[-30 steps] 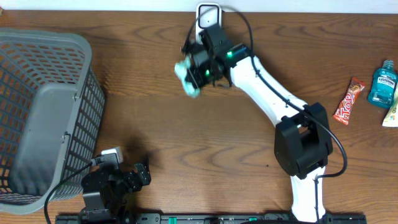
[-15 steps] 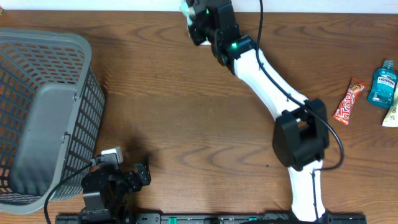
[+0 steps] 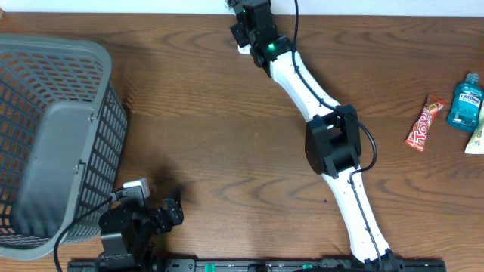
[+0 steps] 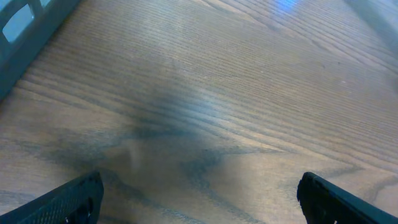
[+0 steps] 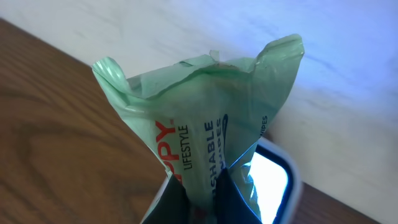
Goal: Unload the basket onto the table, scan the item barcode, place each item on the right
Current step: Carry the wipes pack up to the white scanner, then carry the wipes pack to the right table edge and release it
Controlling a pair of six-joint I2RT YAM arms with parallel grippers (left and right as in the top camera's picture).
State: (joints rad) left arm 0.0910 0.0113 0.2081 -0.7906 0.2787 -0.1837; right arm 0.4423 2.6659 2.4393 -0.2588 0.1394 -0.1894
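Starting at the near edge of the worktop [image 3: 204, 151], the left arm [image 3: 140, 227] sits folded by the near left corner. Its wrist view shows the left jaws spread wide and released over plain wood grain. Just beside it, along the left edge, sits the grey mesh basket [image 3: 106, 113]; inside it only its own plain grey floor shows. The right arm [image 3: 333, 143] rises from the near edge, right of the middle, and runs in a long diagonal to the middle of the far edge. Toward the right edge lie a red-and-orange candy bar [image 3: 423, 122] and, just beyond it, a blue mouthwash bottle [image 3: 464, 102]. A pale item [image 3: 476, 140] is cut off by the frame there, and I cannot tell what it is. At the far edge the right jaws are clenched on the green packet [image 5: 199, 124], which stands upright with its crimped top uppermost. It is held just in front of a white device [image 5: 277, 177] with a bright lit face, against the pale wall. Compared with a second ago, the right arm has stretched out. Then its wrist hung over the worktop short of the far edge, with the packet plainly seen from overhead. Now the packet has gone to the far edge and is mostly hidden under the wrist. The left arm, basket, candy bar and bottle lie as they did.
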